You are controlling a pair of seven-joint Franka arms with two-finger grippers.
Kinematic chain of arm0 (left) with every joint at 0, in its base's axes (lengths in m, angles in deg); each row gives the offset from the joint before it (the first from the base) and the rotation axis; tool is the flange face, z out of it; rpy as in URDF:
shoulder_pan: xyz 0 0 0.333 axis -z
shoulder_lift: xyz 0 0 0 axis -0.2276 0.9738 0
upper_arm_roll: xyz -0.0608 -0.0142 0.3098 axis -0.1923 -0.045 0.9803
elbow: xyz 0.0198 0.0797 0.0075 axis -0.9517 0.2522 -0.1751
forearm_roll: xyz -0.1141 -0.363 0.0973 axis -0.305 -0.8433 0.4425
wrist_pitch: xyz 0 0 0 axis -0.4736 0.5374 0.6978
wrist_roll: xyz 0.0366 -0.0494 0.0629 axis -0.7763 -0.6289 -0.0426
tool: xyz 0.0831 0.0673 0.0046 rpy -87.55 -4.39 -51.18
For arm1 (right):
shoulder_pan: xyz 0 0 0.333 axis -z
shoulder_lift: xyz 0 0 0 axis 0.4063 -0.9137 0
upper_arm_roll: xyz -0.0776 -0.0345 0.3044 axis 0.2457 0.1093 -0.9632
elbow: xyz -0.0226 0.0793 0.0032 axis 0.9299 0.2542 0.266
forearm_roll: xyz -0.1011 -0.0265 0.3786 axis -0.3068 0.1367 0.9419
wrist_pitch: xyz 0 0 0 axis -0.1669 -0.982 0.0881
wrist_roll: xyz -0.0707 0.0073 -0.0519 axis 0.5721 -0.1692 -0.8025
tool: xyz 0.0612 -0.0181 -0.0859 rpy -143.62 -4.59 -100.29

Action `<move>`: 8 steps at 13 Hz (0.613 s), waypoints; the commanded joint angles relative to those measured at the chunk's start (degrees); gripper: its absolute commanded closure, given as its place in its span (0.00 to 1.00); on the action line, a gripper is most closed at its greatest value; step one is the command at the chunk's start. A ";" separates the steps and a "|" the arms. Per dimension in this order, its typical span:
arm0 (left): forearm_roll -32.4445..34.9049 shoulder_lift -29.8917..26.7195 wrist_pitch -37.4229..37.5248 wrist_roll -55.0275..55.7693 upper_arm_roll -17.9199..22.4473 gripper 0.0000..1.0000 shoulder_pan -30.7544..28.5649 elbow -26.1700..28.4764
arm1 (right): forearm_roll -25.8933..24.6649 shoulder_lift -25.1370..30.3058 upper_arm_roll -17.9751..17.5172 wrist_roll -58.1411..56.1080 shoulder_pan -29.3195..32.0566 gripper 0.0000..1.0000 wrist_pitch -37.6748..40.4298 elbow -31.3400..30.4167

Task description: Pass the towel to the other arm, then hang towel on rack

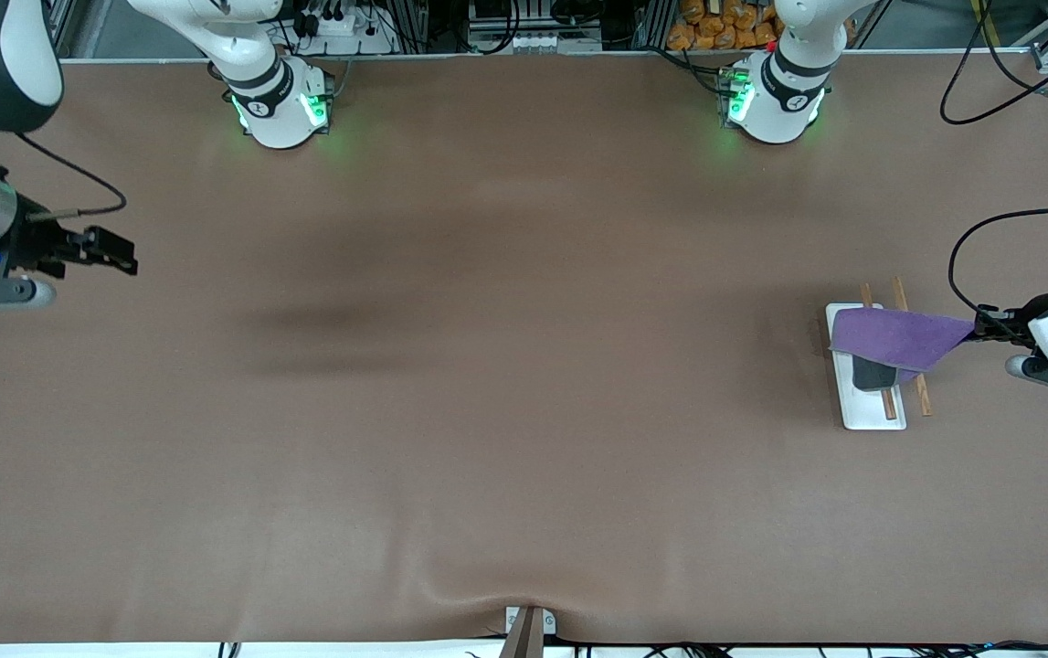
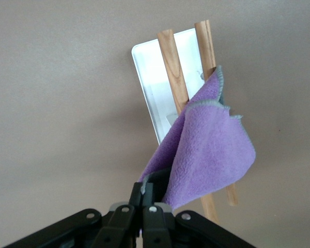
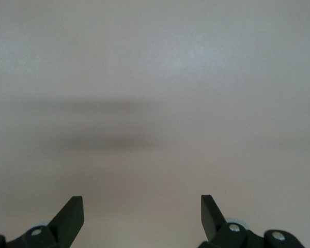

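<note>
The purple towel [image 1: 894, 338] is spread over the two wooden rods [image 1: 922, 395] of the rack [image 1: 873, 413], toward the left arm's end of the table. One corner of it is stretched out to my left gripper [image 1: 980, 331], which is shut on it beside the rack. In the left wrist view the towel [image 2: 212, 155] hangs from the left gripper [image 2: 147, 190] across the rods [image 2: 171, 67], above the white base plate [image 2: 147, 67]. My right gripper [image 1: 126, 256] waits open over the table's other end. Nothing sits between the jaws of that right gripper [image 3: 142, 200].
Both arm bases [image 1: 281, 110] [image 1: 775, 100] stand along the table's edge farthest from the front camera. A small metal bracket [image 1: 528, 626] sits at the edge nearest that camera. A black cable [image 1: 989, 228] loops above the left wrist.
</note>
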 commanded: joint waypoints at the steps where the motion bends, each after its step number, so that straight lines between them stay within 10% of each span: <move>1: -1.00 0.96 -0.71 -1.10 -0.22 1.00 -1.16 -0.47 | 3.53 -0.56 -0.98 -1.73 1.95 0.00 -0.32 2.18; 8: -0.91 3.25 -2.03 -2.94 -0.22 1.00 -3.10 -1.26 | -0.87 -5.67 -1.42 -1.56 -2.18 0.00 7.07 19.07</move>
